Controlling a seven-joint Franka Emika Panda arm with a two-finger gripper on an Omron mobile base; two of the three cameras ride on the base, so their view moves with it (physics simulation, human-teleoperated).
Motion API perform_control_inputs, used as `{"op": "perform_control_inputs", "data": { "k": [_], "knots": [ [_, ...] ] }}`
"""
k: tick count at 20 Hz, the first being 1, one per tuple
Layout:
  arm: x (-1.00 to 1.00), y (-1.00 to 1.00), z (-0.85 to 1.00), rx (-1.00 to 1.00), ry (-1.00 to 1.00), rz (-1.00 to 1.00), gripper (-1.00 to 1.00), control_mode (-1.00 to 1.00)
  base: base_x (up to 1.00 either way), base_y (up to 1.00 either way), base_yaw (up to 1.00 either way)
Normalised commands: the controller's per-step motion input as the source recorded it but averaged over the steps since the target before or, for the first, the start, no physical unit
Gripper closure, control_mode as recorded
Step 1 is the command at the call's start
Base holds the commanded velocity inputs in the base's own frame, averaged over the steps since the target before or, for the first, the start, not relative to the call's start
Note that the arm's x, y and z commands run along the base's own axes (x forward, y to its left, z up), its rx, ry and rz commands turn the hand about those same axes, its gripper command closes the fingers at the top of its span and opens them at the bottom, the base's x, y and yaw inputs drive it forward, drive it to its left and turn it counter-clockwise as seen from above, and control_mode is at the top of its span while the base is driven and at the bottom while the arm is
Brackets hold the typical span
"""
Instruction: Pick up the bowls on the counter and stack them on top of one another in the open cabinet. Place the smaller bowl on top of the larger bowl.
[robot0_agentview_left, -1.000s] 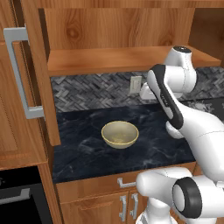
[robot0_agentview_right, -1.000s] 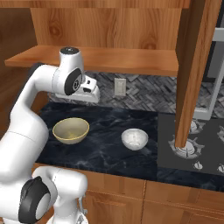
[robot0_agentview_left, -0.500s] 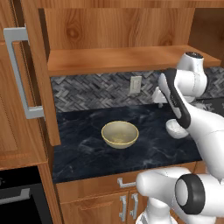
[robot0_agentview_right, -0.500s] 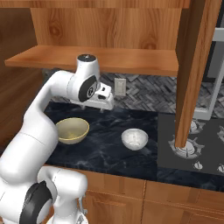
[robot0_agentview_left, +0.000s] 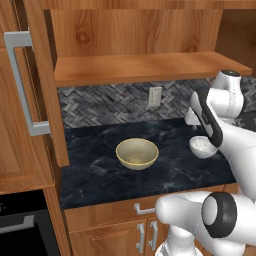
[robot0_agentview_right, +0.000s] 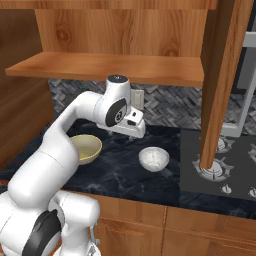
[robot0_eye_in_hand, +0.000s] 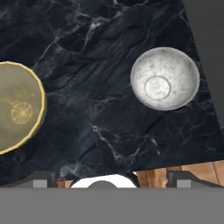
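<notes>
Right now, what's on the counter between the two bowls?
Nothing: in the hand view, only bare dark counter separates the larger bowl from the smaller bowl.

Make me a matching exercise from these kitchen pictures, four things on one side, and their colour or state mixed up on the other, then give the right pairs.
Things:
1. larger bowl
2. smaller bowl
3. counter
4. gripper

Descriptions:
A. black with pale veins
B. whitish-grey, on the counter near the stove
C. open, holding nothing, above the counter
D. yellowish-tan, on the counter under the cabinet shelf

Pairs: 1-D, 2-B, 3-A, 4-C
</notes>
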Motion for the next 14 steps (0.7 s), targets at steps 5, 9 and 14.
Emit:
{"op": "perform_control_inputs", "data": {
  "k": [5, 9, 14],
  "knots": [
    [0.00, -0.37, -0.31, 0.03, 0.00, -0.12, -1.00, -1.00, 0.00, 0.00, 0.00],
    [0.00, -0.34, -0.20, 0.04, 0.00, -0.18, -1.00, -1.00, 0.00, 0.00, 0.00],
    [0.00, -0.30, -0.14, 0.05, 0.00, -0.22, -1.00, -1.00, 0.00, 0.00, 0.00]
  ]
}}
